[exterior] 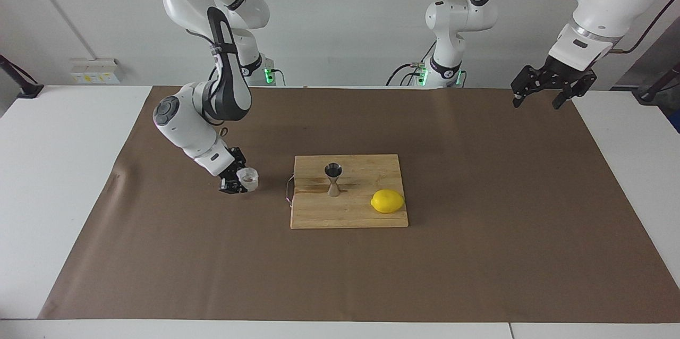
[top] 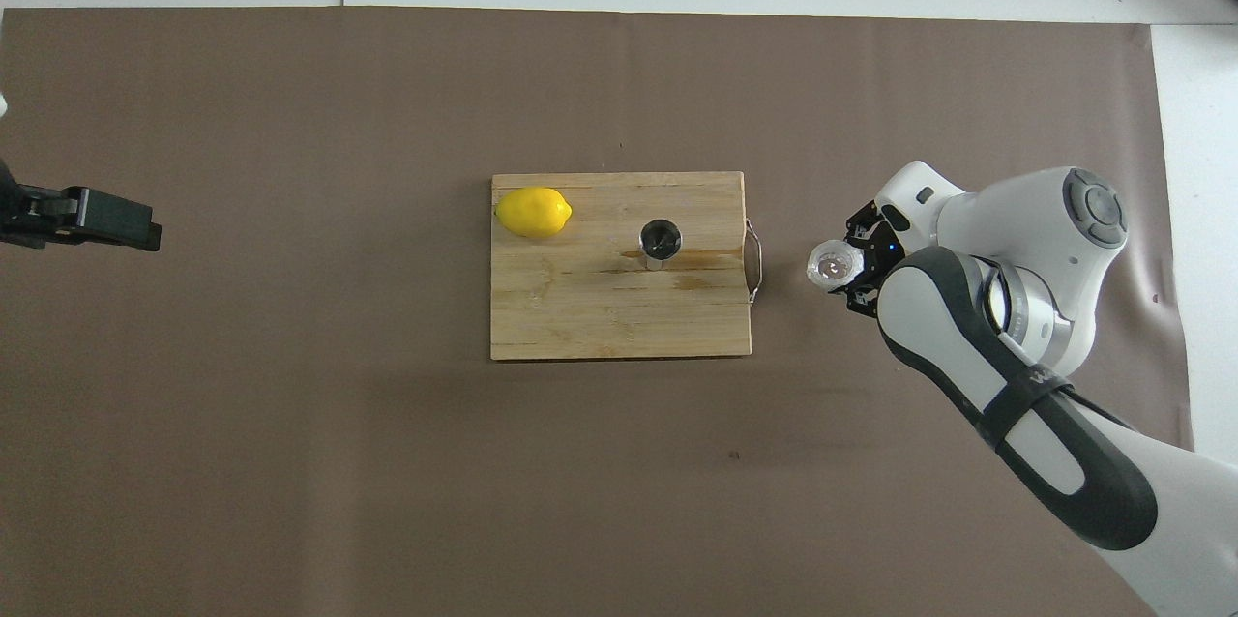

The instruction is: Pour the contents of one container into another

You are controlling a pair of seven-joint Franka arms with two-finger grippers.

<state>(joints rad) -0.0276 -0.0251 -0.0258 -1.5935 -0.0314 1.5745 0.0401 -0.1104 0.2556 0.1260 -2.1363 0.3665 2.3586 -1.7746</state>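
A steel hourglass jigger [exterior: 333,179] [top: 661,242] stands upright on the wooden cutting board [exterior: 366,214] [top: 580,322]. My right gripper [exterior: 237,181] [top: 855,269] is shut on the small clear glass tumbler [exterior: 248,178] [top: 834,265]. It holds the tumbler upright, low over the brown mat, off the board toward the right arm's end of the table. I cannot tell whether the tumbler's base touches the mat. My left gripper [exterior: 537,100] [top: 145,232] waits open in the air over the left arm's end of the mat.
A yellow lemon [exterior: 387,201] [top: 533,212] lies on the board at its corner toward the left arm's end. A dark wet streak [top: 692,259] marks the board beside the jigger. The brown mat [exterior: 478,254] covers most of the white table.
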